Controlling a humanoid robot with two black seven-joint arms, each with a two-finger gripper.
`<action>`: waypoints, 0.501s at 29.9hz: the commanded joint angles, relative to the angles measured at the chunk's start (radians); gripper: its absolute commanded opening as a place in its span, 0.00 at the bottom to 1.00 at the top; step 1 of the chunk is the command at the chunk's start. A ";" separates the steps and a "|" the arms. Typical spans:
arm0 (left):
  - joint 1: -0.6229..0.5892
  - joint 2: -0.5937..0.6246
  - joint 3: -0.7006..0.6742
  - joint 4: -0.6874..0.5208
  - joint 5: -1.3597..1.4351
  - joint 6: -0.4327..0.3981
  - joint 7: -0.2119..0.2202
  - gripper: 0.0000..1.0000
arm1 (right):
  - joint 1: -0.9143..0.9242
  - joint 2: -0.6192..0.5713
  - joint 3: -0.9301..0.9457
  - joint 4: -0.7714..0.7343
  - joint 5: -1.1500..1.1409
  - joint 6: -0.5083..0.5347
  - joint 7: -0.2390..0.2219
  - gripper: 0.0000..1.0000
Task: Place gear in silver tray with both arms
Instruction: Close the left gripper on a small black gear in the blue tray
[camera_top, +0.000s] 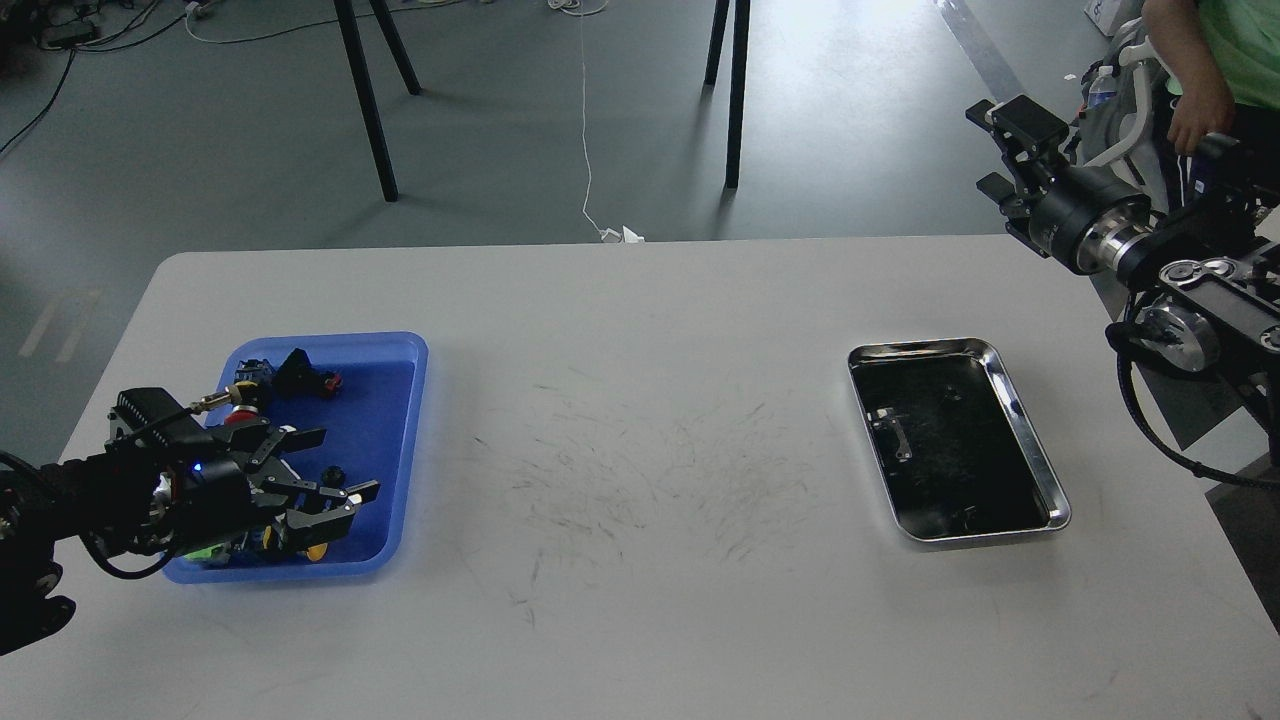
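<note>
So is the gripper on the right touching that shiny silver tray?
Apart. The head view shows the right gripper raised beyond the table's far right corner, with bare white table between it and the silver tray.

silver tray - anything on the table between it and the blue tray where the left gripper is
Nothing visible. The table between the blue tray and the silver tray shows only scuff marks. The left gripper hangs open over the blue tray's small parts; the right gripper is raised beyond the table's far right corner.

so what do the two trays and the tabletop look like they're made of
Silver tray: looks like polished metal, with a bright mirror rim and a dark reflective bottom.
Blue tray: probably plastic, with an even colour and soft, slightly see-through edges.
Table: matte white, likely laminate, scuffed with dark marks.
</note>
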 joint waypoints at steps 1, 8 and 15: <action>0.000 -0.027 0.001 0.029 0.007 0.003 0.001 0.91 | 0.000 0.000 -0.001 0.000 -0.001 0.000 0.000 0.94; 0.000 -0.041 0.012 0.075 0.021 0.026 0.001 0.88 | 0.000 0.003 0.000 -0.005 -0.001 0.000 0.000 0.94; 0.004 -0.040 0.029 0.095 0.029 0.053 -0.005 0.83 | 0.000 0.007 0.011 -0.005 0.001 -0.003 0.001 0.94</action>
